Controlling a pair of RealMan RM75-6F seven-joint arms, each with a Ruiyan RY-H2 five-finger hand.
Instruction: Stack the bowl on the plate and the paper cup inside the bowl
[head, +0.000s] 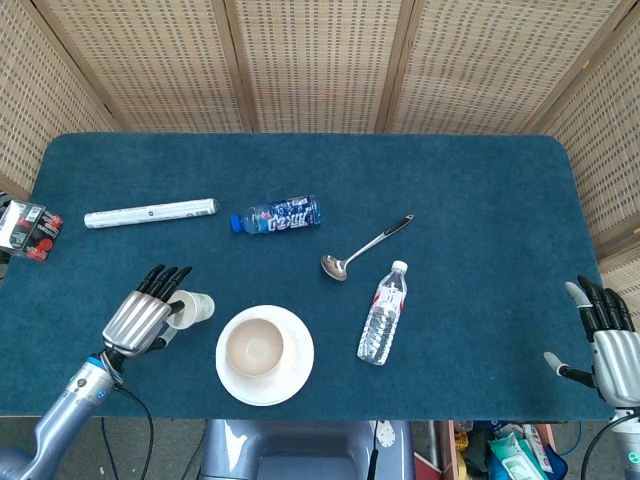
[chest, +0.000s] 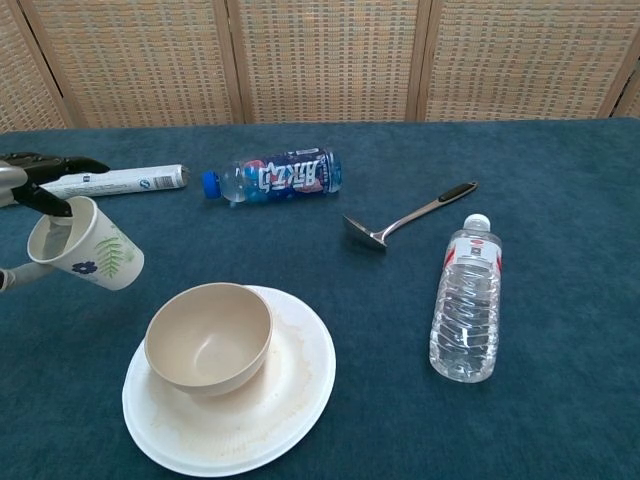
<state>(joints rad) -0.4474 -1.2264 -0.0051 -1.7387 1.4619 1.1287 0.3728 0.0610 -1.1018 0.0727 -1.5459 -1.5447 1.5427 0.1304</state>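
So my left robot hand (head: 140, 318) pinches the paper cup (chest: 88, 250) by its rim (light, crushable, I'd guess), tilted beside the bowl (chest: 208, 336); grip gently.

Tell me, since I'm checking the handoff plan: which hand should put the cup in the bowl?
Left. The left hand already holds the cup, tilted and lifted, just beside the bowl on the plate. The right hand is empty at the table's right side.
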